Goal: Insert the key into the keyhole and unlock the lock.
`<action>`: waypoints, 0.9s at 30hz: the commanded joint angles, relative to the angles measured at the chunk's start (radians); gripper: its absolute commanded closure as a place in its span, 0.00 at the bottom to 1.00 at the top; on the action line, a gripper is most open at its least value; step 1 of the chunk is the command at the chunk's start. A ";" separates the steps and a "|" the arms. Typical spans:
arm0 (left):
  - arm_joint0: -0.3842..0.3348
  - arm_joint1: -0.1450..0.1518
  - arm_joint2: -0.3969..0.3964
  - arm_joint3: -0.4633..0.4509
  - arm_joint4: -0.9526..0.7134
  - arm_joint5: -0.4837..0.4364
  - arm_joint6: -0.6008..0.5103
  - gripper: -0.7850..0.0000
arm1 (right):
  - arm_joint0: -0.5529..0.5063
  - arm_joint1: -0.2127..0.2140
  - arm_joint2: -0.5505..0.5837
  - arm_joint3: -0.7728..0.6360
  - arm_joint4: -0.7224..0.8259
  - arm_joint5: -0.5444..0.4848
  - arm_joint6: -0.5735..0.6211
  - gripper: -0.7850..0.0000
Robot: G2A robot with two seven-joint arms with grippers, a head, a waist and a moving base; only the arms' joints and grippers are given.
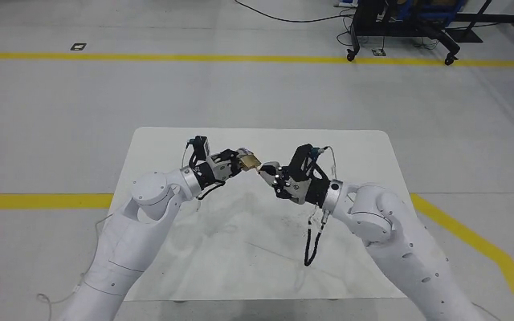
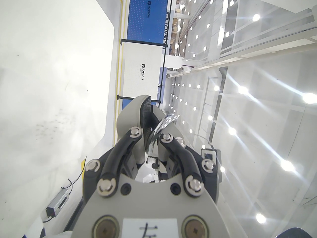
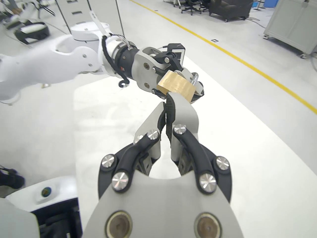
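Note:
A brass padlock (image 1: 250,161) (image 3: 177,85) with a steel shackle (image 2: 166,122) hangs above the middle of the white table (image 1: 241,265), and my left gripper (image 1: 239,162) (image 2: 151,118) (image 3: 184,81) is shut on it. My right gripper (image 1: 267,173) (image 3: 170,100) comes up from the other side, its tips touching the lock's bottom face. Its fingers are shut with only a thin slit between the pads, as on the flat key. The key's blade is hidden behind the fingertips and the lock.
Both grippers are held well above the table top (image 3: 223,130). A black cable (image 1: 313,241) dangles from the right forearm over the table. Yellow floor lines (image 1: 241,58) and a wheeled cart (image 1: 401,28) lie beyond the table's far edge.

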 commanded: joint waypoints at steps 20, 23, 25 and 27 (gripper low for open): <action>-0.001 -0.002 0.013 -0.009 0.063 -0.013 -0.053 1.00 | -0.058 0.024 0.172 -0.001 0.092 -0.143 -0.087 0.00; -0.009 -0.001 0.049 -0.009 0.127 0.013 -0.096 1.00 | -0.115 0.037 0.262 -0.013 0.118 -0.184 -0.113 0.00; -0.021 -0.001 0.082 -0.016 0.204 0.025 -0.097 1.00 | -0.115 0.037 0.262 -0.013 0.118 -0.184 -0.113 0.00; -0.028 -0.005 0.120 -0.029 0.245 0.046 -0.096 1.00 | -0.115 0.037 0.262 -0.013 0.118 -0.184 -0.113 0.00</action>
